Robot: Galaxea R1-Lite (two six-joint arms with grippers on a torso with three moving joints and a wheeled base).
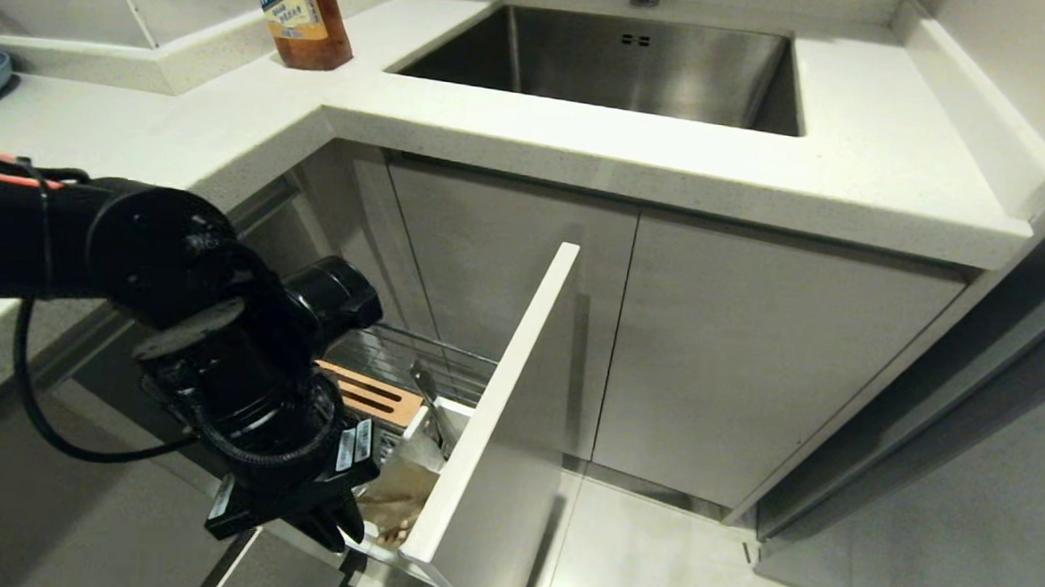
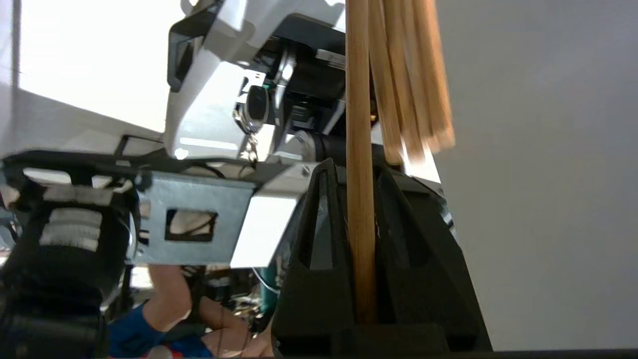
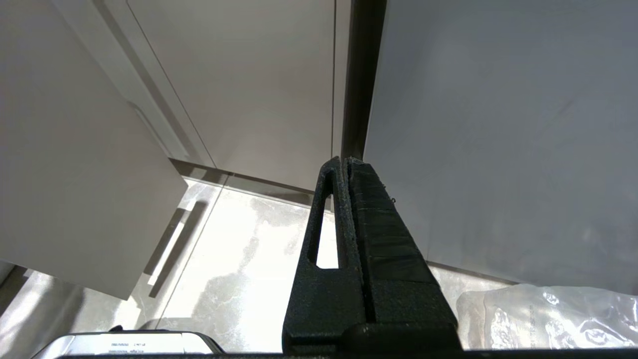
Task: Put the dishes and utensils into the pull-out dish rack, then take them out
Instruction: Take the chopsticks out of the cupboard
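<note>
Only the left wrist view is showing the left gripper [image 2: 360,239] clamping its fingers [image 2: 319,234] on a chopstick [image 2: 360,149], its long axis running along the fingers and pointing past the tips. In the head view that gripper [image 1: 332,521] is hanging at 7 o'clock over the rack [image 1: 411,368]. The right gripper [image 3: 346,199] is keeping its fingers together, holding nothing.

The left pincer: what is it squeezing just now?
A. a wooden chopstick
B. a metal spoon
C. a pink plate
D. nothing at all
A: in the left wrist view the left pincer is shut on a wooden chopstick, which runs up between its two black fingers.
</note>
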